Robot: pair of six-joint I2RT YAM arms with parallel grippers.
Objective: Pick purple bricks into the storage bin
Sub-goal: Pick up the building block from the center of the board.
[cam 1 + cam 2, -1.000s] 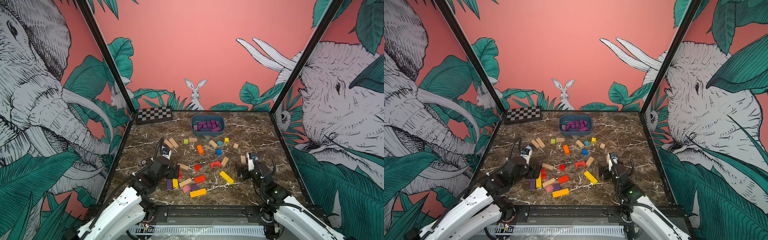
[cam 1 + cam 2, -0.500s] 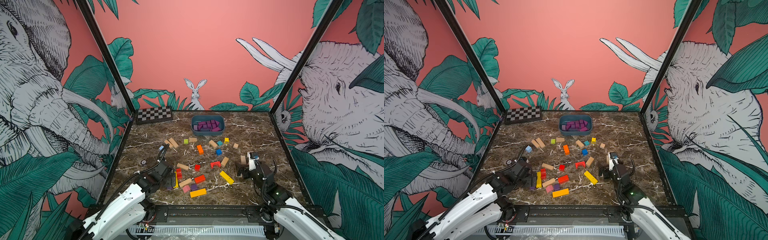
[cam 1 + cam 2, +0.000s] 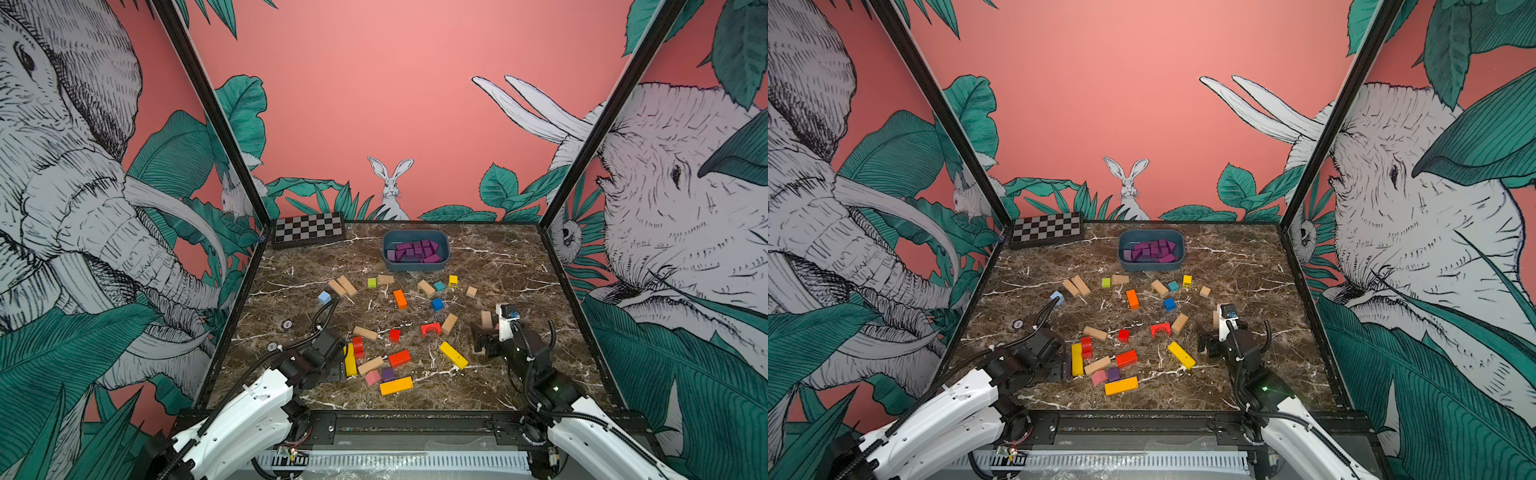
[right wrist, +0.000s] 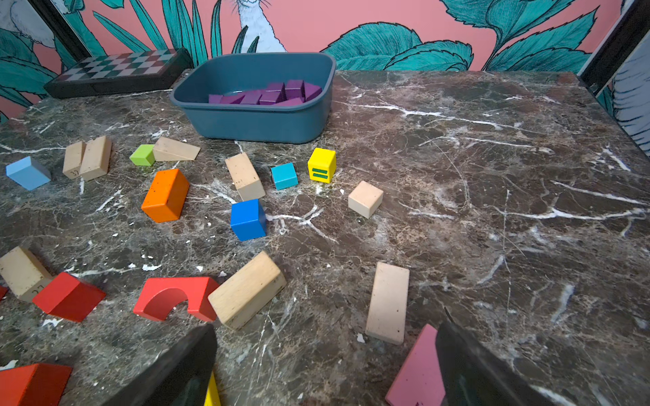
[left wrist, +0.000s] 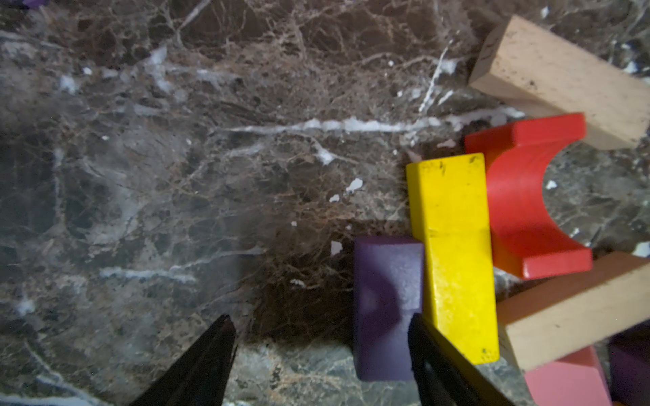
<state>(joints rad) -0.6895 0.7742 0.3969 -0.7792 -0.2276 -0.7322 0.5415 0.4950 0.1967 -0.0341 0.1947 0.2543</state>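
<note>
While its jaws stand partly open, the left claw straddles a purple brick at the near left. One finger sits at the seam between it and a yellow bar, the other well clear, so nothing is gripped yet. A purple cube lies just right, beside a pink block. The right claw gapes empty, near right. Far centre, the bin already holds most purple bricks; I judge two remain.

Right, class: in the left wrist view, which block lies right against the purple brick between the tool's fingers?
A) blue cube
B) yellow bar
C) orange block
B: the yellow bar lies side by side against the purple brick that the left tool straddles.
</note>
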